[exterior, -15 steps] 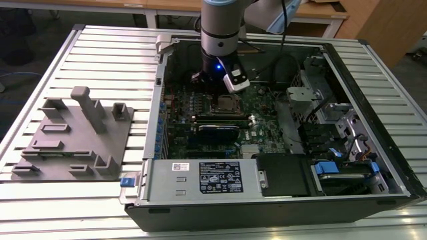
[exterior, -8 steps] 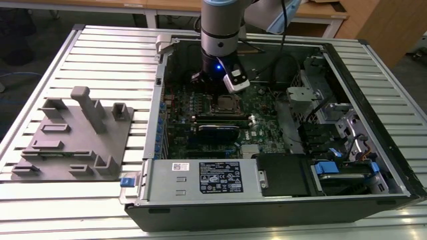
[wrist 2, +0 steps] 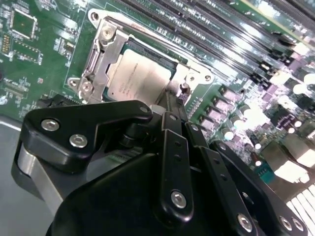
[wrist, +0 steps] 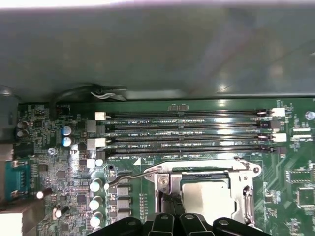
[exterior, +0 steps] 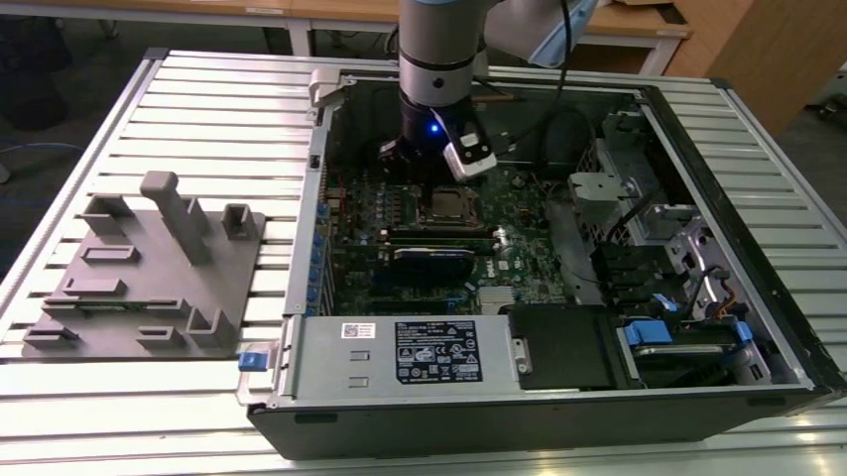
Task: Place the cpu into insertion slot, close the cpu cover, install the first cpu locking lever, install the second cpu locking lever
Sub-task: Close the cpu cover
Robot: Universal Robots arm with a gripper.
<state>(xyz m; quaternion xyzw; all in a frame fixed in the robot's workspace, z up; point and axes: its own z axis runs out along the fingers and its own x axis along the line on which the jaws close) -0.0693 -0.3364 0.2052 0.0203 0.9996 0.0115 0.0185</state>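
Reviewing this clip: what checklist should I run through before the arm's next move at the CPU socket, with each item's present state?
1. Pale silver-grey square cpu seated in the square insertion slot with a silvery rim: ok.
2. Thin silvery cpu cover frame down around the chip: ok.
3. Thin wire locking lever hooked down: cannot tell; its end juts out past the socket.
4. Pincer tip at the socket's corner, off the chip's top: ok.
5. Long black memory slots apart from the pincer: ok.
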